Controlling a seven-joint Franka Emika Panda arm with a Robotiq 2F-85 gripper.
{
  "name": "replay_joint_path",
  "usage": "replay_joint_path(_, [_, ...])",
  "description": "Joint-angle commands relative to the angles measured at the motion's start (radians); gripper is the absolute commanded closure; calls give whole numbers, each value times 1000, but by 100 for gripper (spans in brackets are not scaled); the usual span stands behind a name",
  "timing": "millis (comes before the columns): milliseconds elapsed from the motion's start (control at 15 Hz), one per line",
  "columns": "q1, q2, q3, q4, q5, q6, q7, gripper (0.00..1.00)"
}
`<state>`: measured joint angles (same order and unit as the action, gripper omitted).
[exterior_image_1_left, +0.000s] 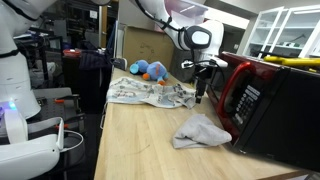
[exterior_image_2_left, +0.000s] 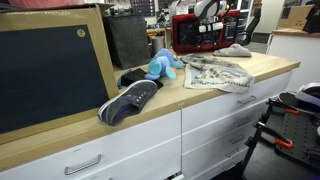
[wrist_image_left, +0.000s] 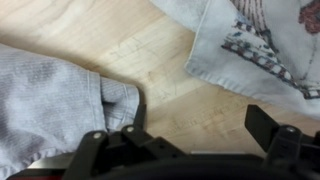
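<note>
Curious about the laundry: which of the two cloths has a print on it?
The spread cloth beside the blue toy; the crumpled one by the microwave is plain grey.

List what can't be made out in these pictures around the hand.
Grey cloth: wrist view, cut off by the left edge.
Patterned cloth: wrist view, print blurred, cut by top and right edges.
Hand: in an exterior view, too small against the red microwave to judge its opening.
</note>
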<state>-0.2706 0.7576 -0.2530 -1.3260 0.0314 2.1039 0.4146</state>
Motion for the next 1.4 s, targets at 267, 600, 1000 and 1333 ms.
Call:
replay_joint_path(267, [12, -34, -21, -63, -43, -55, -6, 19])
replay_joint_path(600, [8, -45, 6, -118, 12, -34, -1, 37])
replay_joint_path(1000, [-1, -45, 16, -126, 84, -9, 7, 82])
replay_joint_path(1333, [-27, -40, 19, -130, 145, 129, -11, 100])
